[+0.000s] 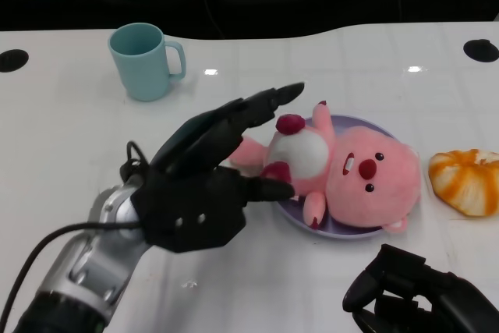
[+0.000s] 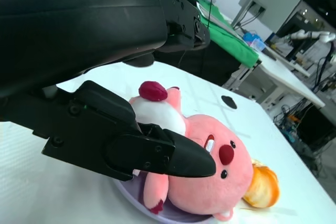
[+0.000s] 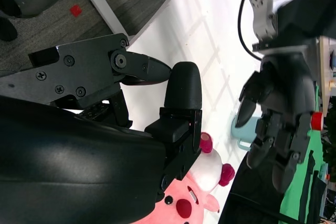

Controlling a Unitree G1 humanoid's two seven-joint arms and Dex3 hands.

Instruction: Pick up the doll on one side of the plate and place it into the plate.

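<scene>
Soft, light pink plush doll (image 1: 355, 177) lay in the lilac plate (image 1: 352, 231); left hand (image 1: 210, 185), open, hovered just short of its squashable belly, the likeliest hold.

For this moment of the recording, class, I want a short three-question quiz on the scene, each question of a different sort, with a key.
1. True or false: the pink doll lies on the purple plate.
2. Multiple choice: what stands at the far left of the white table? A) a teal mug B) a red bowl C) a glass bottle
3. Fill in: the orange-and-white thing lies on the robot's ______ side of the plate.

Key
1. True; the left hand hovers beside the doll with its fingers spread, and the right hand sits low at the near edge.
2. A, the teal mug.
3. right
</scene>
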